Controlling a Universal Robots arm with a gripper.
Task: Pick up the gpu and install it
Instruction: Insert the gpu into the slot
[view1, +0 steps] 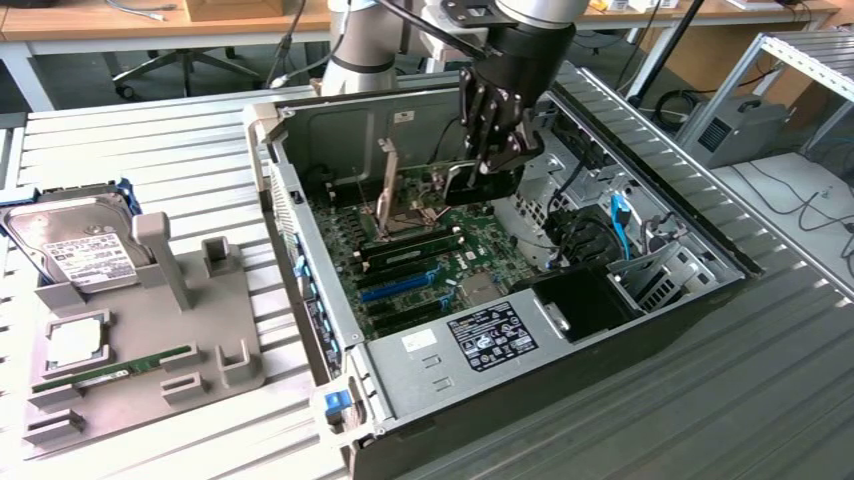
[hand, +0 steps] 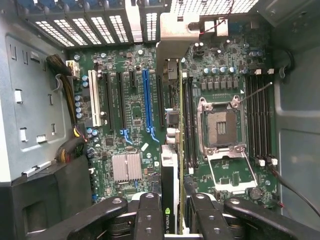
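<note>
My gripper (view1: 489, 160) hangs inside the open computer case (view1: 674, 320), over the far part of the motherboard (view1: 427, 270). It is shut on the gpu (view1: 477, 185), which shows there as a dark block under the fingers. In the wrist view the gpu (hand: 170, 165) stands edge-on between the black fingers (hand: 149, 212). Its green board edge and silver end bracket (hand: 175, 30) point away from the camera. The card hovers above the motherboard (hand: 132, 127), between the blue expansion slot (hand: 146, 97) and the open CPU socket (hand: 220, 127). I cannot tell whether it touches a slot.
The case walls and drive cage (view1: 587, 225) close in around the gripper. The power supply (view1: 494, 335) fills the near end. On the exterior view's left, a grey holder (view1: 200, 330) carries a hard drive (view1: 80, 250) and a RAM stick (view1: 114, 368).
</note>
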